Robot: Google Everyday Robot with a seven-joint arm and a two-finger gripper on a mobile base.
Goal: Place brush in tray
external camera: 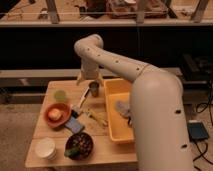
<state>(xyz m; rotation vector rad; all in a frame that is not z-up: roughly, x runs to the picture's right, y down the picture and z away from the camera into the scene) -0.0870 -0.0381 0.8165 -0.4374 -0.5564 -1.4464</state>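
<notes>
**Claw high over surface; brush outside tray**

Claw: spread, empty, well above the surface, between green cup and tray.
Brush: flat on the surface, down-left of the claw, long axis diagonal.
Yellowish utensil: between brush and tray.

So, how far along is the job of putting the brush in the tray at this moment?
Nothing looks finished: the brush lies on the table, left of the tray, not inside it. In hand: the gripper hangs open high above the table, holding nothing as far as I can see. Left: close on the brush, lift it, carry it over the tray wall and release.
</notes>
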